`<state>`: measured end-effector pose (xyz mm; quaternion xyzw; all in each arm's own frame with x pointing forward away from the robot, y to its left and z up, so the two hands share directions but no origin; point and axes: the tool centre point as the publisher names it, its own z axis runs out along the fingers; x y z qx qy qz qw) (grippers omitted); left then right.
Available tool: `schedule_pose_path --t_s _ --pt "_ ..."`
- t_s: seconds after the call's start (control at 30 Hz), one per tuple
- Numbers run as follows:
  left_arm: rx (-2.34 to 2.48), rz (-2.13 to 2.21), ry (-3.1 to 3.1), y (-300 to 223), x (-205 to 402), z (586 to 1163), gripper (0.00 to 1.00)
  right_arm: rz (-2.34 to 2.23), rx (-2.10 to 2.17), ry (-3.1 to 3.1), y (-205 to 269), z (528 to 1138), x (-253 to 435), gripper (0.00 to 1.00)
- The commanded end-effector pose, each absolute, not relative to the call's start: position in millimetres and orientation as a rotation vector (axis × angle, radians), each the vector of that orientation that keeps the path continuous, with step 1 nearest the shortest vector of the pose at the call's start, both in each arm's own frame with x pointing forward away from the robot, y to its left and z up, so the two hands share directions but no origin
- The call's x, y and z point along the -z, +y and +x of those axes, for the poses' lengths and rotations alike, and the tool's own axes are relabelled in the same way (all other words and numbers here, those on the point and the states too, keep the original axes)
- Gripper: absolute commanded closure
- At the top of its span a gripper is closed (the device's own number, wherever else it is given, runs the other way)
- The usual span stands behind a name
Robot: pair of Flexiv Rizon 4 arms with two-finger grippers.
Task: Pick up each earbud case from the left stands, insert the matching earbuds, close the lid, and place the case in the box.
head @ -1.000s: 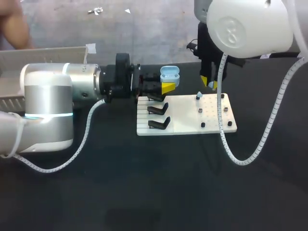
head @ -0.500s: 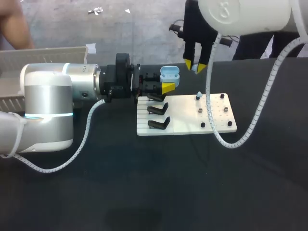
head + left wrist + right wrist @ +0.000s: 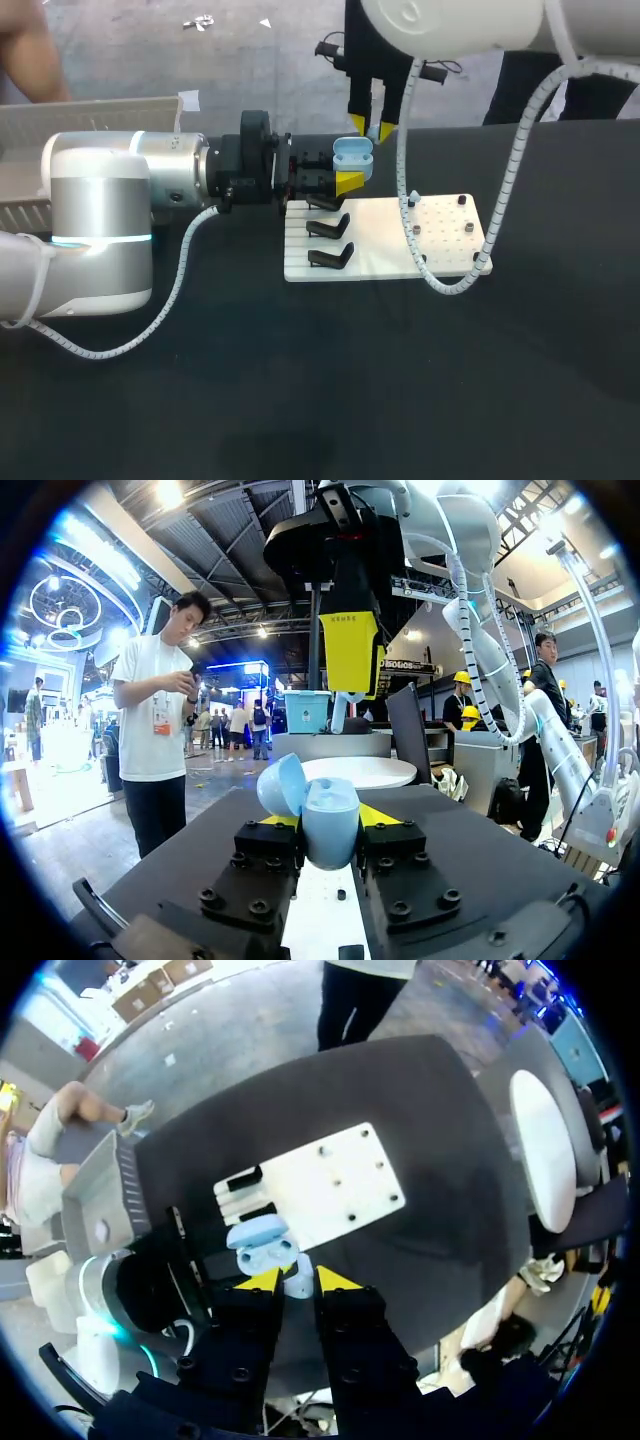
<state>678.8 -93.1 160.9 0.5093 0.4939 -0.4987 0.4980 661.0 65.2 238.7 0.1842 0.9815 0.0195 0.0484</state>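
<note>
My left gripper (image 3: pixel 346 178) is shut on a light blue earbud case (image 3: pixel 352 155), held above the back left corner of the white board (image 3: pixel 385 262) with its lid standing open. In the left wrist view the case (image 3: pixel 335 800) sits between the yellow tips of that gripper (image 3: pixel 328 826), and my right gripper (image 3: pixel 350 655) hangs higher, just beyond it. The right gripper (image 3: pixel 371 127) is just behind and to the right of the case, shut on a small pale earbud (image 3: pixel 296 1286). In the right wrist view the open case (image 3: pixel 262 1243) lies just ahead of that gripper's (image 3: pixel 297 1278) tips.
The board carries black stands (image 3: pixel 330 228) on its left and small pegs on its right, one with a pale earbud (image 3: pixel 413 200). A grey box (image 3: pixel 60 120) stands at the back left, behind my left arm. The right arm's white cable (image 3: pixel 450 285) droops over the board.
The right arm has swung left from above the board's pegs to just behind and right of the open case. The left arm and the case have not moved.
</note>
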Motion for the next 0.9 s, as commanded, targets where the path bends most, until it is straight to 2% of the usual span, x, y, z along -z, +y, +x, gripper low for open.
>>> schedule_pose_path --t_s 0.03,0.9 --pt "1.203 1.228 1.190 -93.2 -159.9 678.0 1.00 0.573 -0.033 2.999 73.5 664.3 -238.2 1.00" --pt "1.203 1.228 1.190 -93.2 -159.9 678.0 1.00 0.586 -0.018 3.023 77.5 666.9 -216.9 1.00"
